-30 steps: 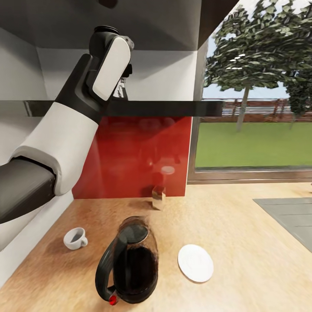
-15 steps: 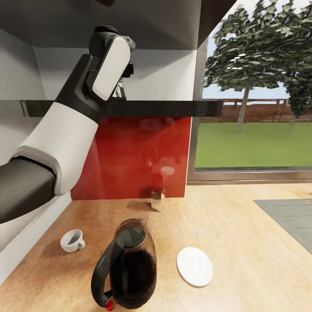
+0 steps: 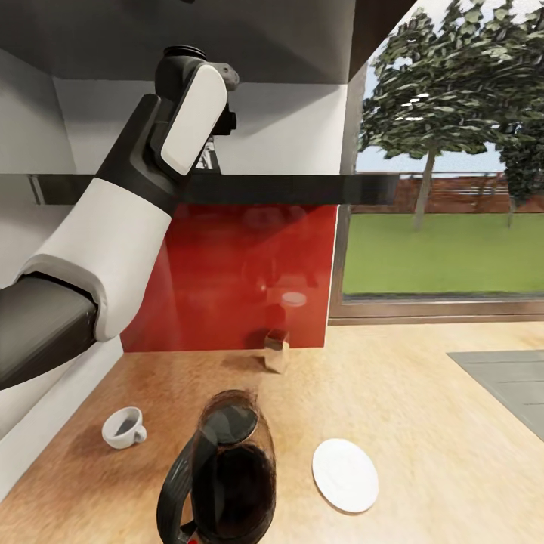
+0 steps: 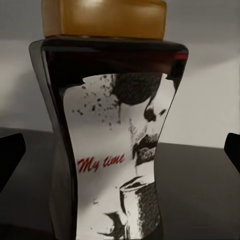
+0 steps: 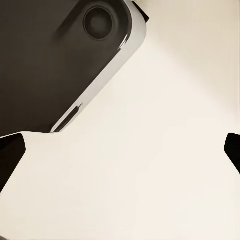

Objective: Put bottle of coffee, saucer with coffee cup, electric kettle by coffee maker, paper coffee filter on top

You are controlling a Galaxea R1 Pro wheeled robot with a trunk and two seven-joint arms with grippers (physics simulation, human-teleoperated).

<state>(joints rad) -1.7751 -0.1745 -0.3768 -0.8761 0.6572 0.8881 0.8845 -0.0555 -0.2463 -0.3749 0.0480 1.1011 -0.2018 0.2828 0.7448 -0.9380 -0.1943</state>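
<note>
On the dark shelf [image 4: 200, 190], the bottle of coffee [image 4: 112, 130] stands upright midway between the left gripper's [image 4: 120, 152] spread, released fingers [image 4: 10, 157], untouched, while the right gripper's [image 5: 120, 150] fingers [image 5: 9, 152] are likewise parted, gripping nothing.

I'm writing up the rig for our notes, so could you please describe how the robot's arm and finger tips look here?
The left arm has glossy white shells over dark grey segments, with a black round joint cap near the wrist. In both wrist views, the fingertips appear as plain black wedges. No cables or markings are visible.
</note>
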